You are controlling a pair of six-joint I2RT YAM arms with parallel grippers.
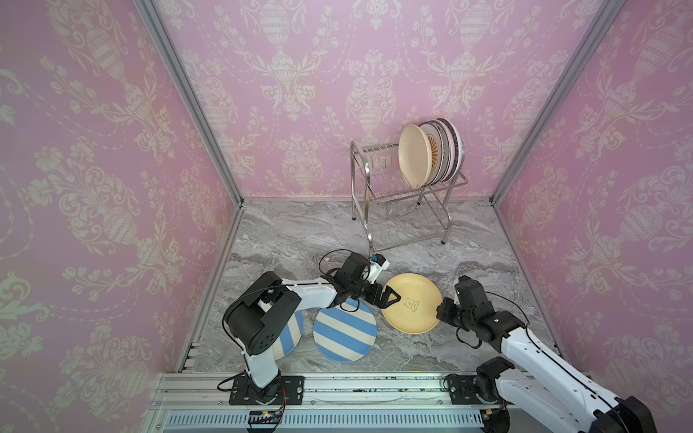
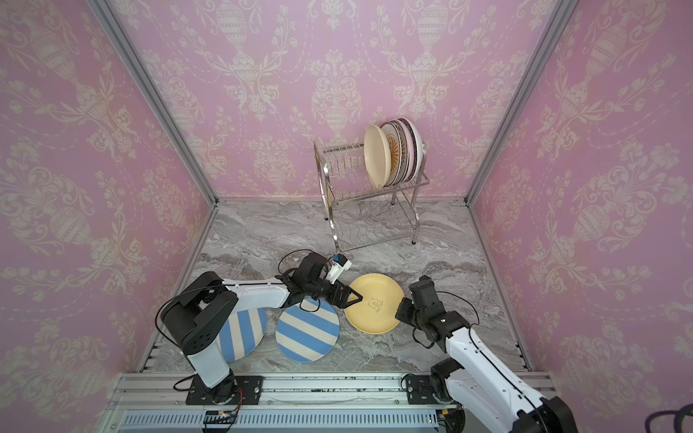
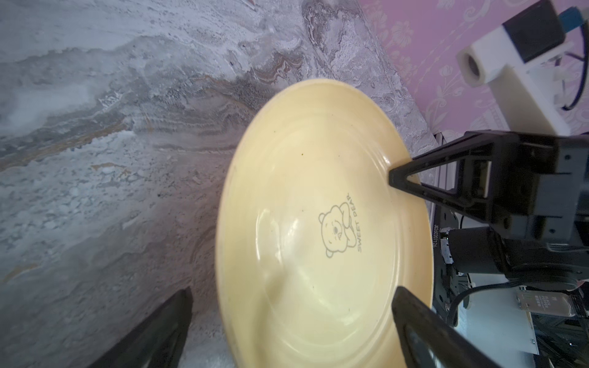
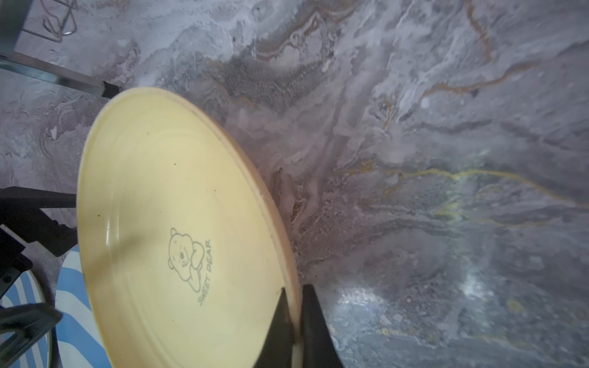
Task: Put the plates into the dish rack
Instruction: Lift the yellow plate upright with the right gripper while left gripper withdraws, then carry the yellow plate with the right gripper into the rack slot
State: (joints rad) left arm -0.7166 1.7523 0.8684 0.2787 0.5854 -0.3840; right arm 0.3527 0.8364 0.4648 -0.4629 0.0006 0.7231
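Nearest my side, I am seeing a striped plate (image 2: pixel 307 330) lying flat on the marble worktop (image 1: pixel 292 240). A second striped plate (image 2: pixel 243 333) is lying just beside it, partly hidden under the left arm (image 2: pixel 202 322).

Just beyond them, the yellow plate (image 1: pixel 412 305) with the bear drawing is sitting face up. The right fingers (image 4: pixel 314 321) are clamping its right rim, one finger on each face of the edge and closed tight on it. The left fingers (image 3: pixel 424 328) are standing apart and straddling the opposite rim without squeezing it. In both top views one of their tips is reaching in over the plate's edge. The plate is looking tilted in the wrist views, but I cannot tell whether it is clear of the worktop.

Farther back, toward the rear wall (image 1: pixel 337 75), the rack (image 1: pixel 407 225) is standing on the worktop, well apart from both sets of fingers. Its upper shelf is carrying a row of plates on edge at the right end. A beige plate (image 1: pixel 412 161) is facing me at the front, with a sunburst plate (image 1: pixel 434 152) right behind it. The others are packing too close together for me to sort.
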